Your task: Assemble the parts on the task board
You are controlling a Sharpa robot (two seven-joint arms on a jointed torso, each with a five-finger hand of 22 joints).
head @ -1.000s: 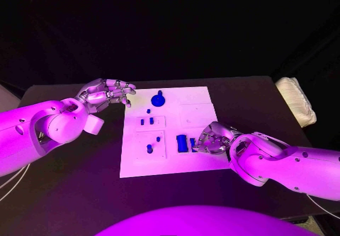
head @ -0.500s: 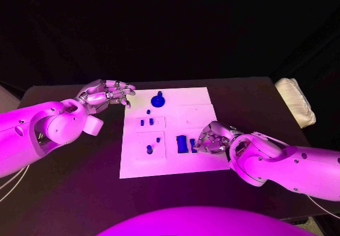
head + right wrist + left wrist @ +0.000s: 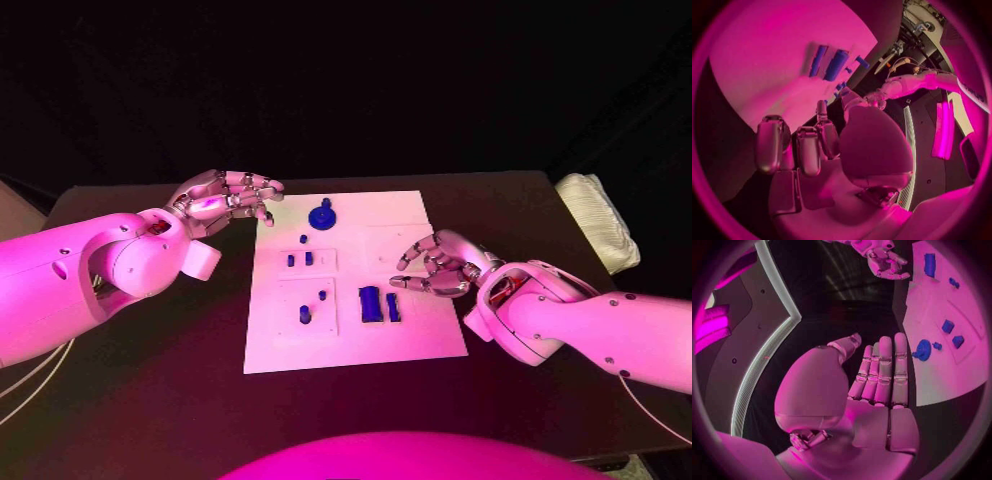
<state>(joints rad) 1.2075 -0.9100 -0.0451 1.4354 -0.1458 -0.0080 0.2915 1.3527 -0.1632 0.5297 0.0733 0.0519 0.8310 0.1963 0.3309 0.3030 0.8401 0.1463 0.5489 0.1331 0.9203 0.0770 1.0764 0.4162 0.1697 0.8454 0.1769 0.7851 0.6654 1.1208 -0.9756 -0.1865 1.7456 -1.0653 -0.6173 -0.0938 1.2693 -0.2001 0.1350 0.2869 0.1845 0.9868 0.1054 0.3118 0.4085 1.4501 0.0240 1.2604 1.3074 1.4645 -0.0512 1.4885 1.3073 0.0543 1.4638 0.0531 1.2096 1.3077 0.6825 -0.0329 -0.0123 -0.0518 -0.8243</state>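
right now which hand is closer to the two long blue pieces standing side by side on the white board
Right. The right hand hovers just beside the two long blue pieces, over the board's edge. The left hand is off the board's far corner.

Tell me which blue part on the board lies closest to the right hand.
The narrower bar of the upright pair; its wider twin lies on the far side from the right hand.
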